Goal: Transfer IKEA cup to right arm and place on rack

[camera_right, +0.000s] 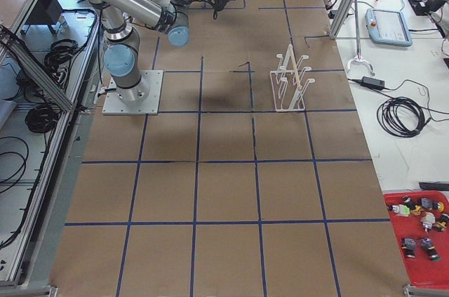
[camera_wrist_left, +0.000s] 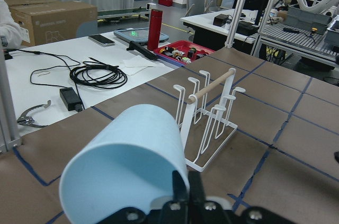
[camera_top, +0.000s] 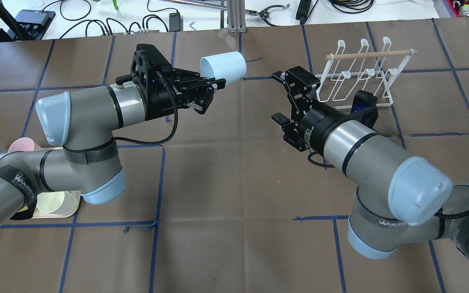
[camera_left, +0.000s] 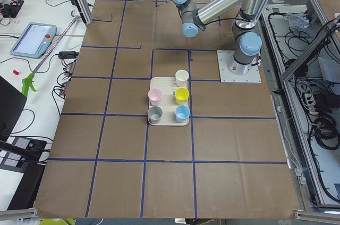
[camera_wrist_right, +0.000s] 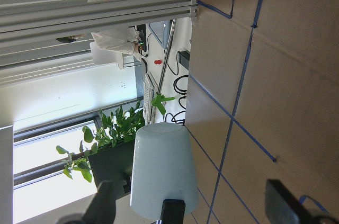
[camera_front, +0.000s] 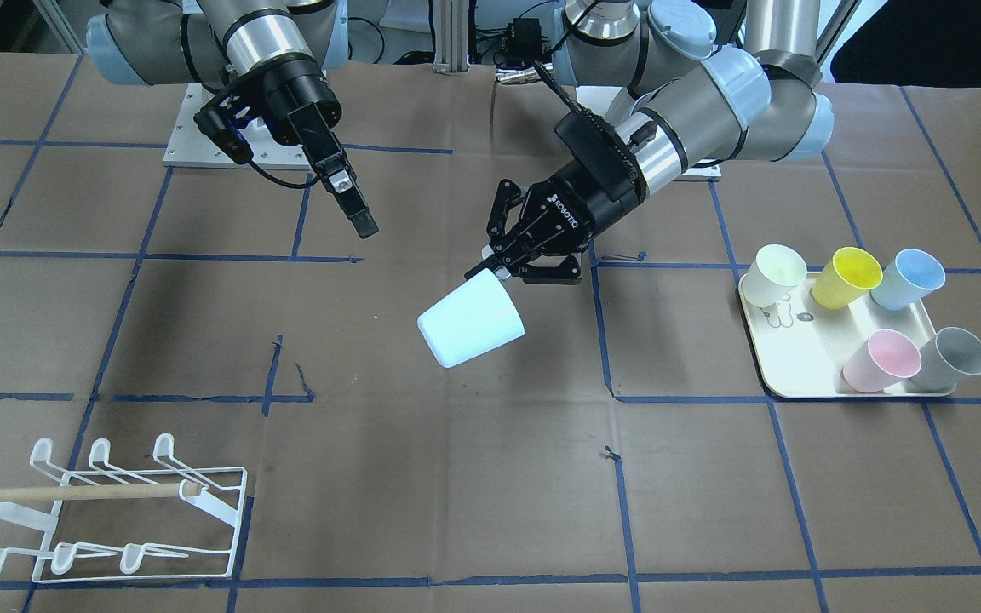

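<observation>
Two grippers face each other above the middle of the table (camera_front: 456, 477). The left gripper (camera_top: 217, 84) has its jaws clamped on the rim of the pale blue cup (camera_top: 224, 66), which hangs in the air on its side with its base pointing away from the wrist (the left wrist view shows one finger inside the mouth). The right gripper (camera_top: 278, 97) hovers near, jaws spread wide, clear of the cup. The rack (camera_top: 369, 54) stands on the table just beyond it. Well apart, five other cups (camera_front: 846, 277) sit on a cream tray (camera_front: 806, 362).
</observation>
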Controlling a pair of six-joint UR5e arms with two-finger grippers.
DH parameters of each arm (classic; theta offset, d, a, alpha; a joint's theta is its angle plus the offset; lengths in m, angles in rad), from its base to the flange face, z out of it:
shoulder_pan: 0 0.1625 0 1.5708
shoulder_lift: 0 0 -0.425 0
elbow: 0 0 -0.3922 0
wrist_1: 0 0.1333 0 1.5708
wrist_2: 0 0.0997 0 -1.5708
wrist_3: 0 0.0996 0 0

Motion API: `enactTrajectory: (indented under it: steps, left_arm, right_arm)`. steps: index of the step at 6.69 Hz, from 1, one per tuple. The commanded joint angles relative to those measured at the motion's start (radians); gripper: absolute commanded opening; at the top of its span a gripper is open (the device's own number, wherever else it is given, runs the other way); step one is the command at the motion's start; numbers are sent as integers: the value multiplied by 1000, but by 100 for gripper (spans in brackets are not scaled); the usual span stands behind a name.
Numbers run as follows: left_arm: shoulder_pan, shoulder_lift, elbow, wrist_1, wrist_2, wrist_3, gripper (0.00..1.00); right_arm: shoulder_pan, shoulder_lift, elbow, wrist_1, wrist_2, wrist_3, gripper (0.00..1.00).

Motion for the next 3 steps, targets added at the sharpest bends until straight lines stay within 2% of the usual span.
enactTrajectory:
  steps: [1,3]
  left_arm:
    - [-7,7,-14,9,-2,-3,1]
    - [-9,7,-25,29,-2,-5,2]
  right_arm:
    - [29,51,-14,-4,-1,-9,100]
    - [63,113,-72,4,-14,0,100]
